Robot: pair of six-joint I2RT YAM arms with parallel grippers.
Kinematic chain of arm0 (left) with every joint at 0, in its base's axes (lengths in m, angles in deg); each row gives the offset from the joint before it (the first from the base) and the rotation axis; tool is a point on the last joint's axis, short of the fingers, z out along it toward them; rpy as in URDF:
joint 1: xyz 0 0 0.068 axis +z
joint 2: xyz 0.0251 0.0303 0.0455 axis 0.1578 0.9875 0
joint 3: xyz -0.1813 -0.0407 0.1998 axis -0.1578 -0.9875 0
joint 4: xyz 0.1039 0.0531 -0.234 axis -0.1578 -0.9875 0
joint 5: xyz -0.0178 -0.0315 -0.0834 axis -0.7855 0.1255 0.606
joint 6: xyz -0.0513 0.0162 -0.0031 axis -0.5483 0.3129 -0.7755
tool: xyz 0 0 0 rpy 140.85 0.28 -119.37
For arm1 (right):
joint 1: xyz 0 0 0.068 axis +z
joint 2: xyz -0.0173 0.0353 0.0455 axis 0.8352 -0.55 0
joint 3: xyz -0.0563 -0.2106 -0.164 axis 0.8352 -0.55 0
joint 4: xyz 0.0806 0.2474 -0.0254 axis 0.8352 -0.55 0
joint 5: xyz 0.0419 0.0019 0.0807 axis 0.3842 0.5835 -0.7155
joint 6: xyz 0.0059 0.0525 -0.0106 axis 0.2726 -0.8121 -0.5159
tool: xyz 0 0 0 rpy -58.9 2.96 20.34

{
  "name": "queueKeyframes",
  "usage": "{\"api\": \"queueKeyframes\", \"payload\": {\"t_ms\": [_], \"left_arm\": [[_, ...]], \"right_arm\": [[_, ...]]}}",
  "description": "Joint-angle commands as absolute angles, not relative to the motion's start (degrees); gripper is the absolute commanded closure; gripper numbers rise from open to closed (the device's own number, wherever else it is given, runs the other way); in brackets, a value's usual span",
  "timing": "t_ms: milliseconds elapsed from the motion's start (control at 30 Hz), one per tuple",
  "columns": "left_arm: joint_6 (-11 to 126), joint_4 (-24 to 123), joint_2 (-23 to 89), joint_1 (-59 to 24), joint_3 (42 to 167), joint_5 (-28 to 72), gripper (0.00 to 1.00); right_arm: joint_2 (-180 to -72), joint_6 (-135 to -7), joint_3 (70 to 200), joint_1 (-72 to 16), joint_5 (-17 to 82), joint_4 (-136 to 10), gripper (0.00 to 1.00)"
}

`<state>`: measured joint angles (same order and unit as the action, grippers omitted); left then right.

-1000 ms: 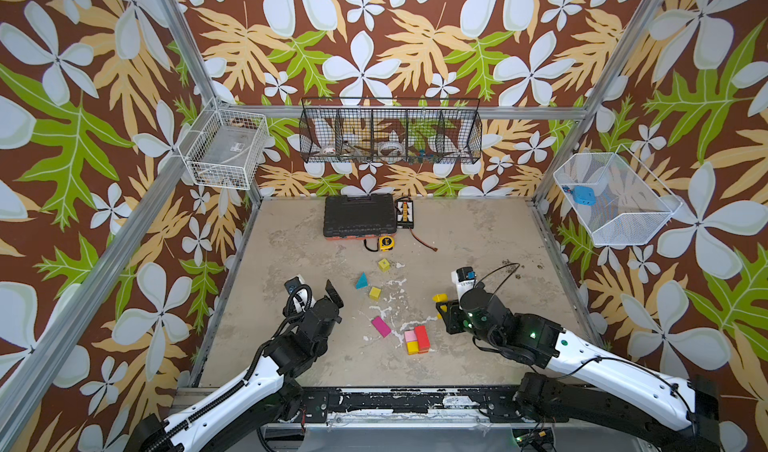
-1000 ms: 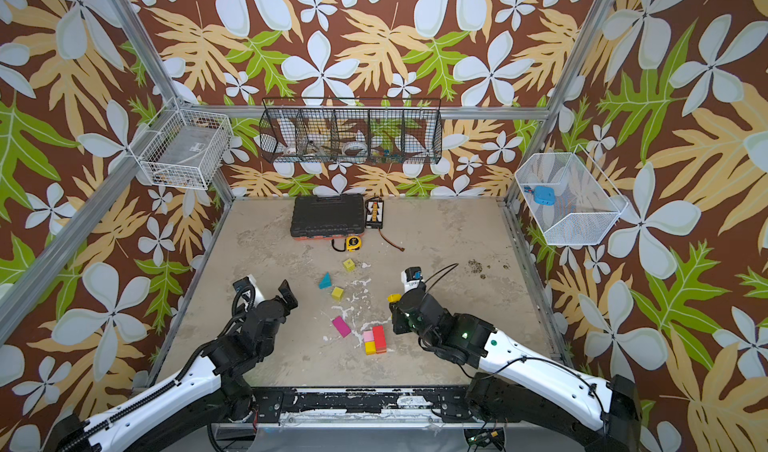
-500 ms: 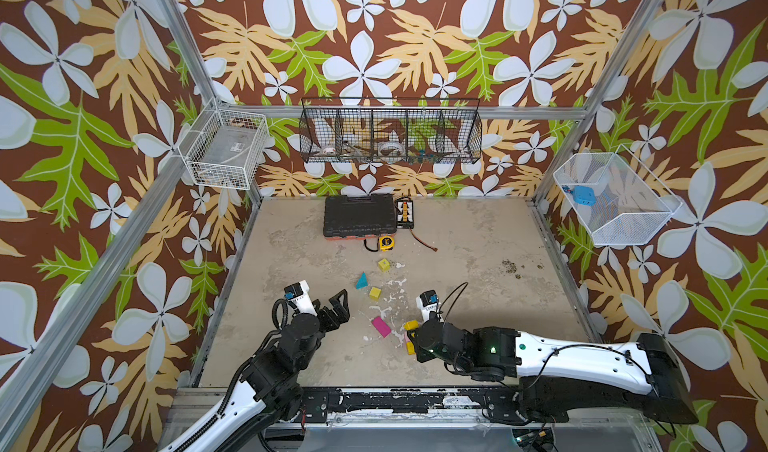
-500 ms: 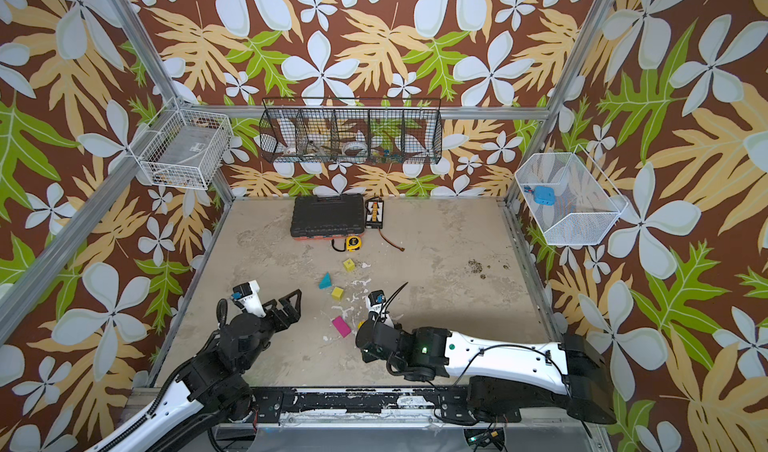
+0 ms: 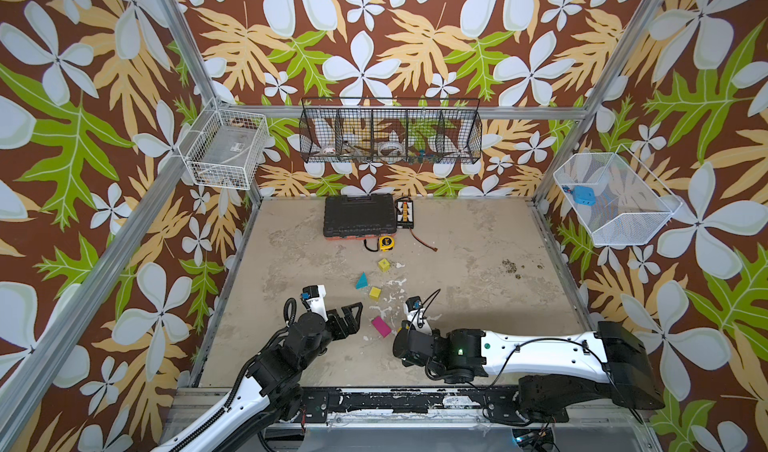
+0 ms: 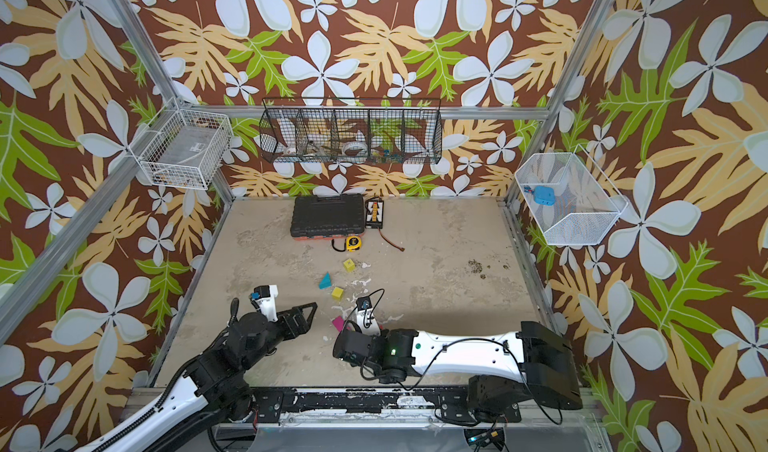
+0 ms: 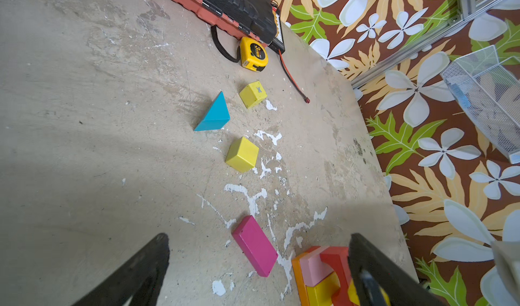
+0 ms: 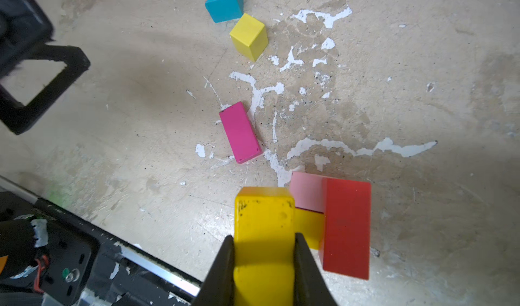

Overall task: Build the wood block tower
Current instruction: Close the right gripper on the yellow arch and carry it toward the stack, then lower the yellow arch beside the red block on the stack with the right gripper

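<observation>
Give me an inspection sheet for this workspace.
Surface: table worn, white chipped patches.
Job's things: yellow block gripped beside stack of red, pink, yellow pieces; brick, wedge, two cubes loose.
Clutter: case, tape measure, board at back.
Grippers: left gripper open, empty; right gripper shut on yellow block.
Cables: wire lying by board; loop on right wrist.
Surroundings: three wire baskets on floral walls.

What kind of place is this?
Likely a robot test cell, not a home: an aluminium frame lined with flowered wallpaper, a hanging wire basket, and two robot arms mounted at a worn tabletop.
</observation>
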<state>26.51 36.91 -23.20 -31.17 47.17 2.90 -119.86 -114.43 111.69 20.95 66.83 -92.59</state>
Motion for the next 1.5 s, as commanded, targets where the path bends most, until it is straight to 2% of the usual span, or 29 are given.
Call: {"api": "queueKeyframes", "payload": {"t_ms": [0,367,667,1467], "left_arm": [[26.88,40.39,-23.0,-31.04,46.99,4.96,0.0],[27.23,41.44,-22.55,-31.09,46.79,7.94,0.0],[27.23,41.86,-22.55,-31.09,46.29,8.06,0.0],[27.31,42.16,-22.45,-31.1,46.09,8.17,0.0]], "right_arm": [[-122.01,-114.85,112.91,21.02,69.43,-95.43,0.94],[-127.74,-114.04,114.91,20.73,70.45,-96.71,0.92],[-127.29,-113.81,112.42,19.25,69.3,-94.96,0.91],[-127.82,-113.73,111.9,18.96,68.77,-93.7,0.75]]}}
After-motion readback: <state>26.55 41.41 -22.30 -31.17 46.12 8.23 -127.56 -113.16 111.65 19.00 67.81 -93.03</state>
